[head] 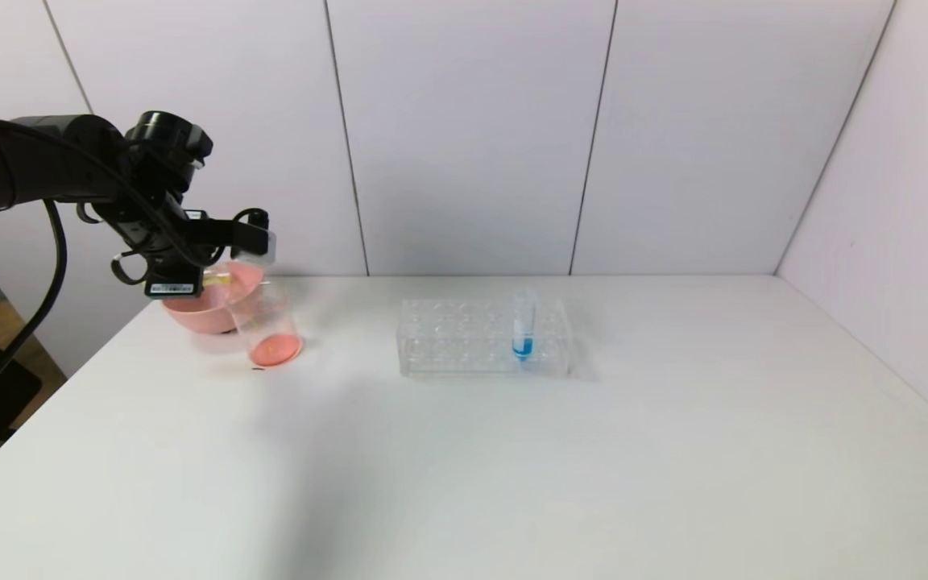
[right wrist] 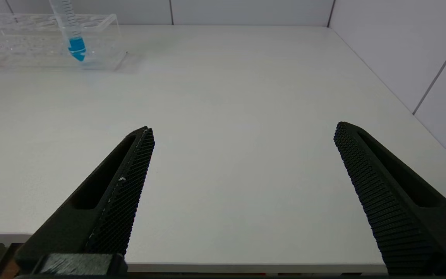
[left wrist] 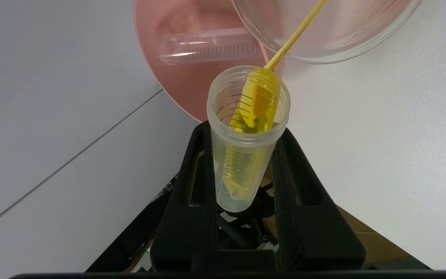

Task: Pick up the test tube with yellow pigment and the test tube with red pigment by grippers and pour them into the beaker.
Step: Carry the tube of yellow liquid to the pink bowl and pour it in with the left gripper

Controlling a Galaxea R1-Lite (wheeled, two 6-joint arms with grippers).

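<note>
My left gripper (head: 258,238) is shut on the test tube with yellow pigment (head: 250,256) and holds it tilted over the beaker (head: 267,322) at the table's far left. In the left wrist view the fingers (left wrist: 192,186) clamp the tube (left wrist: 248,116), and a thin yellow stream runs from its mouth over the beaker's rim (left wrist: 323,50). Red-orange liquid (head: 275,349) lies in the beaker's bottom. No tube with red liquid shows. An empty clear tube (left wrist: 207,47) lies in the pink bowl (left wrist: 192,89). My right gripper (right wrist: 242,130) is open and empty above the table's front edge.
The pink bowl (head: 198,310) stands just behind and left of the beaker. A clear tube rack (head: 464,338) stands mid-table with one tube of blue liquid (head: 522,330) upright in it; it also shows in the right wrist view (right wrist: 74,38). Walls close the back and right.
</note>
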